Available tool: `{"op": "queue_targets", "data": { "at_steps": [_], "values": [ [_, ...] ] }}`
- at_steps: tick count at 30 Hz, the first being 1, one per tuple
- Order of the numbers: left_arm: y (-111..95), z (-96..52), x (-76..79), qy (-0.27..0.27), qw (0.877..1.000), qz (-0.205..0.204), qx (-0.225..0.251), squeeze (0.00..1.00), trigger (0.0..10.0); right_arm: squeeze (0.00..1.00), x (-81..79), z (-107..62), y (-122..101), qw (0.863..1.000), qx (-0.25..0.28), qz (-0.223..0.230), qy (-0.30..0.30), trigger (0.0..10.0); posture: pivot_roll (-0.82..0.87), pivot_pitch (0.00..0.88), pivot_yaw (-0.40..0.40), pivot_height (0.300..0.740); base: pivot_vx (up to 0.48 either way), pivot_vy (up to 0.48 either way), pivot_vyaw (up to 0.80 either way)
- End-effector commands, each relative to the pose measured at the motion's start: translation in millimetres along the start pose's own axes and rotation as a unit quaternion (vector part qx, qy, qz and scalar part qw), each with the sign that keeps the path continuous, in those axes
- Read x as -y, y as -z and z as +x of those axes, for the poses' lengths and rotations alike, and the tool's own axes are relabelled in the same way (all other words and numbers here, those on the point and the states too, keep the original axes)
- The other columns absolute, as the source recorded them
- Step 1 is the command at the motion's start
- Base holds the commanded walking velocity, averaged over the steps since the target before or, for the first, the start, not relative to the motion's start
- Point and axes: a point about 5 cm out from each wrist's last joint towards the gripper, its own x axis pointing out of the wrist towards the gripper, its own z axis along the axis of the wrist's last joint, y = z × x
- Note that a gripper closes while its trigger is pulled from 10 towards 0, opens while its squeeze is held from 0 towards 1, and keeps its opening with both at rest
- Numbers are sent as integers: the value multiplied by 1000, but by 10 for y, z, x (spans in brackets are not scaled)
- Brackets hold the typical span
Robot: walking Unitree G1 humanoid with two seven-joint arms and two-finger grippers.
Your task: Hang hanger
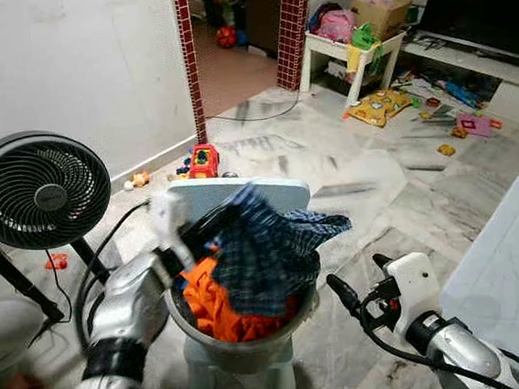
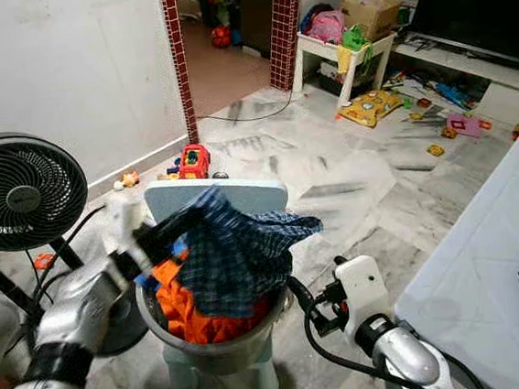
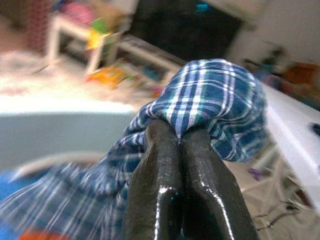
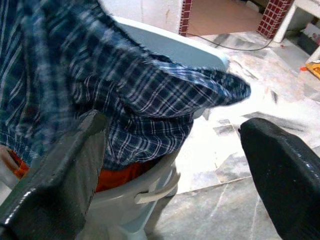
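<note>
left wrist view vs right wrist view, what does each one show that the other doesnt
The left wrist view alone shows the left gripper with both fingers pressed together on a pinched fold of the blue plaid cloth, with a dark TV behind. The right wrist view alone shows the right gripper open, short of the cloth, plus the grey basin and orange garment. Both show the plaid cloth and the pale blue chair back.

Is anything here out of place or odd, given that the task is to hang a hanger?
Yes. The left gripper is shut on a blue plaid cloth, lifted from a basin of clothes on a small stool, not on a hanger. The right gripper is open beside it. Toys lie scattered over the floor.
</note>
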Motion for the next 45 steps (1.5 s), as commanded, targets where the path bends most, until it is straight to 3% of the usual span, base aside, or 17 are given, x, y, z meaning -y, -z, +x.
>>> {"op": "queue_targets", "data": {
  "at_steps": [1, 3, 5, 9, 12, 16, 20, 23, 26, 28, 29, 30, 35, 38, 39, 42, 45],
  "values": [
    [25, -86, -90, -37, 999, -11, 1, 0, 0, 0, 0, 13, -14, 1000, 3, -3, -5, 10000, 120, 0, -72, 740, 0, 0, 0],
    [50, -145, -142, -59, 998, -20, 3, 0, 0, 0, 0, 13, -12, 1000, 2, -4, -6, 10000, 125, 0, -75, 740, 0, 0, 0],
    [152, -391, -366, -170, 985, -35, 5, 0, 0, 0, 0, 18, 3, 1000, -1, -5, -10, 10000, 130, 0, -78, 740, 0, 0, 0],
    [242, -531, -475, -224, 974, -40, -5, 0, 0, 0, -5, 21, 6, 1000, -1, -5, -10, 10000, 130, 0, -77, 740, 0, 0, 0],
    [383, -760, -628, -301, 953, -20, -39, 0, 0, 0, -8, 8, 12, 1000, -2, -5, -9, 10000, 118, 0, -72, 740, 0, 0, 0],
    [365, -804, -669, -331, 943, -11, -40, 0, 0, 0, 0, -16, 24, 1000, -5, -4, -5, 10000, 116, 0, -72, 740, 0, 0, 0],
    [372, -882, -808, -394, 916, 14, -69, 0, 0, 0, 18, -44, 40, 1000, -9, -7, 0, 10000, 105, 0, -73, 740, 0, 0, 0],
    [363, -867, -818, -396, 915, 23, -73, 0, 0, 0, 25, -46, 37, 1000, -9, -8, 1, 10000, 99, 0, -73, 740, 0, 0, 0],
    [376, -797, -787, -384, 917, 50, -96, 0, 0, 0, 35, -50, 30, 1000, -9, -10, 2, 10000, 96, 0, -75, 740, 0, 0, 0],
    [408, -782, -782, -381, 907, 109, -142, 0, 0, 0, 41, -58, 30, 1000, -9, -12, 3, 10000, 94, 0, -77, 740, 0, 0, 0],
    [425, -782, -785, -382, 903, 119, -154, 996, 8000, 0, 43, -61, 29, 1000, -9, -12, 3, 10000, 92, 0, -77, 740, 0, 0, 0],
    [437, -782, -784, -382, 899, 136, -167, 1000, 10000, 0, 44, -64, 30, 1000, -10, -12, 3, 10000, 92, 0, -77, 740, 0, 0, 0],
    [434, -682, -716, -345, 905, 179, -173, 1000, 10000, 0, 31, -64, 43, 1000, -12, -13, 3, 10000, 96, 0, -80, 740, 0, 0, 0],
    [420, -700, -737, -345, 886, 238, -199, 1000, 10000, 0, 11, -51, 40, 1000, -12, -12, 1, 10000, 96, 0, -79, 740, 0, 0, 0],
    [407, -714, -748, -335, 871, 285, -217, 1000, 10000, 0, 8, -47, 36, 1000, -11, -12, 0, 10000, 98, 0, -77, 740, 0, 0, 0],
    [385, -740, -749, -300, 846, 367, -246, 1000, 10000, 0, 12, -46, 38, 1000, -11, -11, 1, 10000, 103, 0, -77, 740, 0, 0, 0],
    [374, -804, -788, -306, 835, 379, -257, 1000, 10000, 0, 14, -43, 39, 1000, -11, -11, 2, 10000, 107, 0, -75, 740, 0, 0, 0]
  ]
}}
